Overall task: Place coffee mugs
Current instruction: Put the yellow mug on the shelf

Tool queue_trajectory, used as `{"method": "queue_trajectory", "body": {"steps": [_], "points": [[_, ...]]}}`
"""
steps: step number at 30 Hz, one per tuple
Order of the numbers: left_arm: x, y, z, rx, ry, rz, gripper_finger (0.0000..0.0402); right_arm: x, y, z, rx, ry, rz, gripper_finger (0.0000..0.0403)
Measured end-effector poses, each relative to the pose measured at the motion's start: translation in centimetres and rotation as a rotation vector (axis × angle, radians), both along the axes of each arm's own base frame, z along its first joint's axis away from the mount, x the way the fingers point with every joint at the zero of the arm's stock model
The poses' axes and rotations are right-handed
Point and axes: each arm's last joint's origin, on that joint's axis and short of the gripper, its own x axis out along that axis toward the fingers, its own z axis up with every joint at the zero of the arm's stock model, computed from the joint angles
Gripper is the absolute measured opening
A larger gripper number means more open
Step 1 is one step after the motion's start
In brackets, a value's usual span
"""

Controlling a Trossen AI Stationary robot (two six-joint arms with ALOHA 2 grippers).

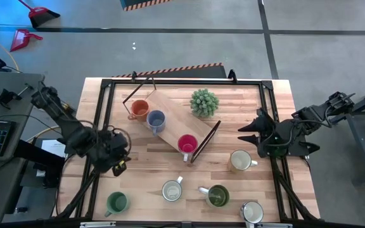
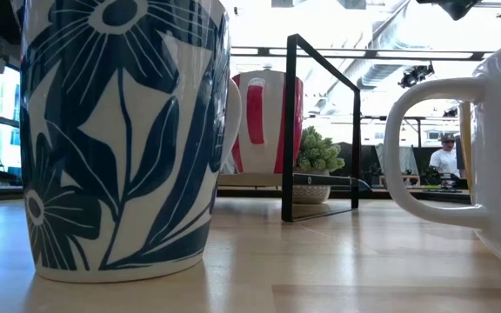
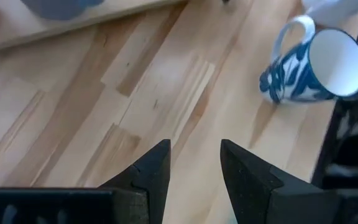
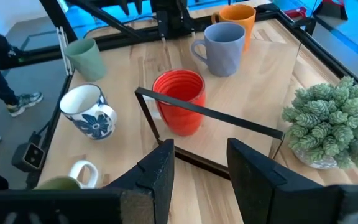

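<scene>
From above, three mugs are being carried upright on the tray [image 1: 170,123]: orange mug [image 1: 139,109], grey mug [image 1: 156,120] and red mug [image 1: 187,144]. Green mug [image 1: 116,202], floral mug [image 1: 172,190], olive mug [image 1: 218,196] and two white mugs [image 1: 239,160] are being kept upright on the bench [image 1: 246,107]. The plant [image 1: 204,102] is being shown behind the tray.

Low view: the floral mug is being shown upright.

Left wrist: the left gripper [image 3: 195,163] is being held empty, fingers spread.

Right wrist: the right gripper [image 4: 201,163] is being held empty, fingers spread.
</scene>
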Motion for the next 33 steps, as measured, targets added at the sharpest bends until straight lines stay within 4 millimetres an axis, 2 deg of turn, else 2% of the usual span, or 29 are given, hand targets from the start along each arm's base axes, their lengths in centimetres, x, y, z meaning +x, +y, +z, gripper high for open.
{"method": "queue_trajectory", "body": {"steps": [5,11,18,22,25,29,33], "points": [[-0.6,-1.4,-2.4,0.063,-0.184,0.050,0.0129,0.1,0.0,0.1,0.054,-0.015,-0.034,0.0128],[-0.6,-1.9,-5.5,0.145,-0.454,0.152,0.0129,1.0,0.4,0.1,0.040,-0.044,-0.089,0.0128],[-0.4,-2.0,-8.7,0.171,-0.558,0.178,0.0129,2.1,0.9,-0.6,-0.002,0.005,-0.082,0.0128],[-0.5,-2.2,-8.5,0.200,-0.612,0.173,0.0129,2.2,0.8,-1.4,-0.029,-0.010,-0.125,0.0128],[-1.1,-2.6,-7.8,0.260,-0.683,0.153,0.0129,2.1,0.7,-3.5,-0.015,-0.058,-0.154,0.0128],[-2.8,-3.1,-7.0,0.284,-0.759,0.125,0.0129,1.9,0.5,-5.7,0.049,-0.177,-0.168,0.0128],[-4.9,-2.6,-6.0,0.294,-0.812,0.079,0.0129,1.0,0.1,-5.7,0.076,-0.255,-0.163,0.0128]]}}
